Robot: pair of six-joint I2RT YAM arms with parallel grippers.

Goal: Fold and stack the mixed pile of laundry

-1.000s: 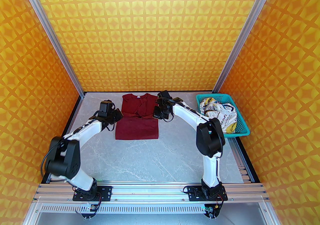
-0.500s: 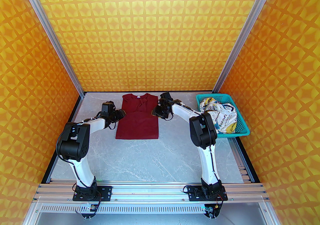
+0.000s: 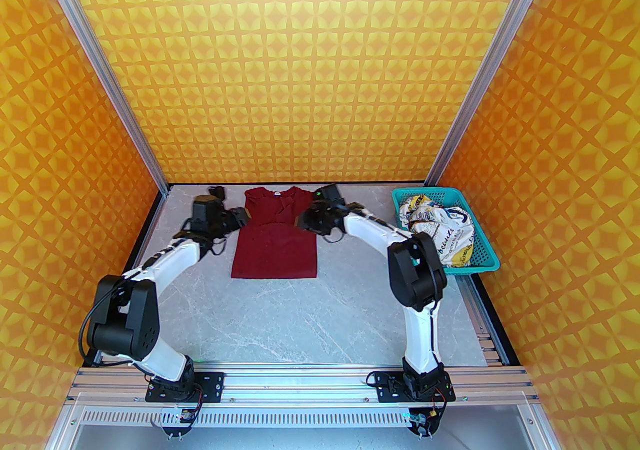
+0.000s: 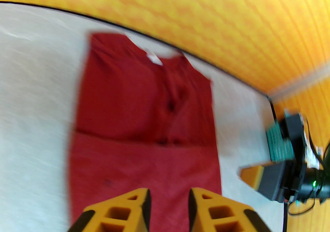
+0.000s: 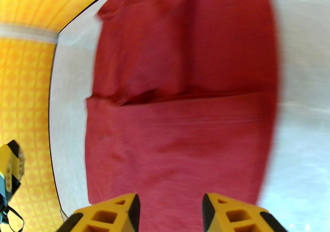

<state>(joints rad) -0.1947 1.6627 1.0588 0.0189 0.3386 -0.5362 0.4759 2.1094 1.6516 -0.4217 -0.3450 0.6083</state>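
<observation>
Plain dark red cloth T-shirt (image 3: 274,248) lies part-folded on the grey worktop (image 3: 300,318), left and right jaws both parted, empty (white printed garment (image 3: 442,233) waits in the teal perforated basket (image 3: 477,269)). Pinching one layer could undo the fold.

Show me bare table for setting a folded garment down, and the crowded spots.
Widest free patch: grey table between the near hem of the red T-shirt and the arm bases. A narrower strip runs between shirt and teal basket. Crowded: the shirt's sides, flanked by the left gripper and right gripper; the basket holds the printed garment.
</observation>
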